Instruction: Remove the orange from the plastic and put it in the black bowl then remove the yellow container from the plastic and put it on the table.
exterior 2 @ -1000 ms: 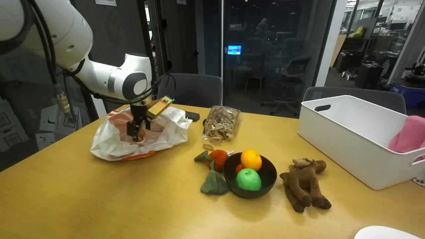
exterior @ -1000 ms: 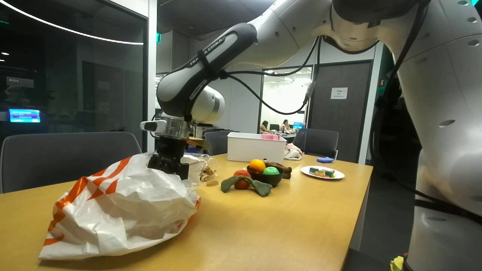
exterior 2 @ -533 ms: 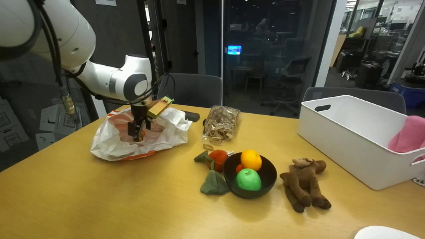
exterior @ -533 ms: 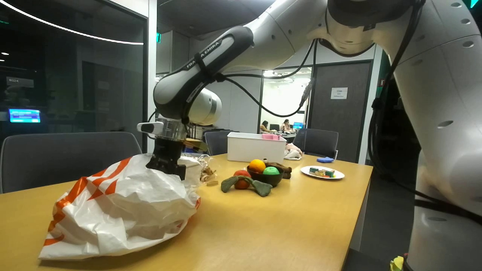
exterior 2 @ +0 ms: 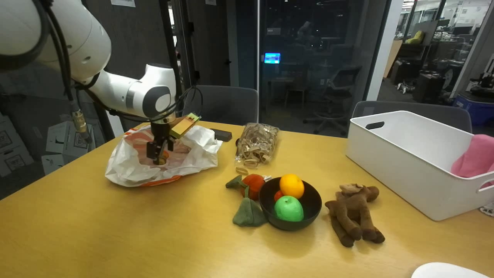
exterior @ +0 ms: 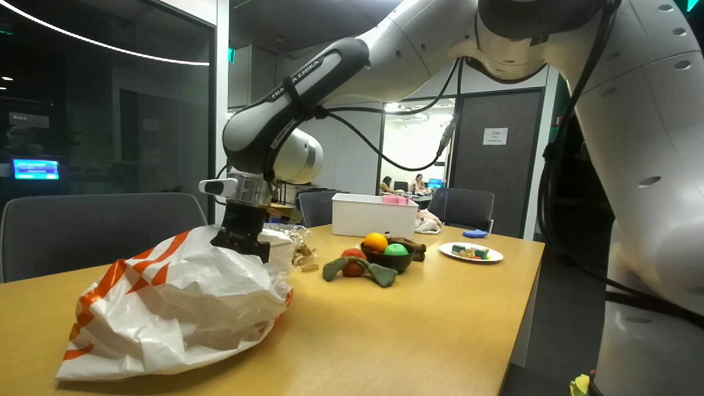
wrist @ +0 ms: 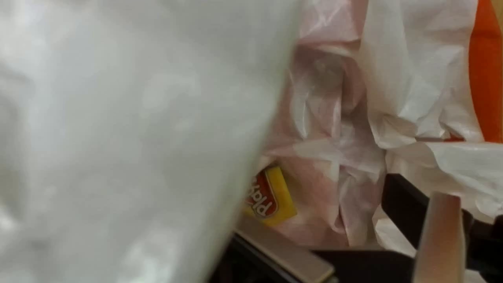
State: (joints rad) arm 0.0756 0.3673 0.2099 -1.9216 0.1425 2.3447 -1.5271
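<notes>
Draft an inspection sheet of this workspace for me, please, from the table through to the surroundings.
Table: light-brown wood tone; spills: nothing seen.
Orange: in the black bowl, with a green fruit.
Plastic bag: white with orange print, on the table, mouth open.
Yellow container: inside the bag, partly hidden in the wrist view.
Clutter: brown plush toy, clear packet of tan pieces, white bin with a pink item, white plate with small blocks.
Gripper: open, reaching down into the bag's mouth; held object: nothing seen.
Cables: black, run along the arm, partly hanging in loops.
Surroundings: chairs; glass wall; people in the background in an exterior view.
</notes>
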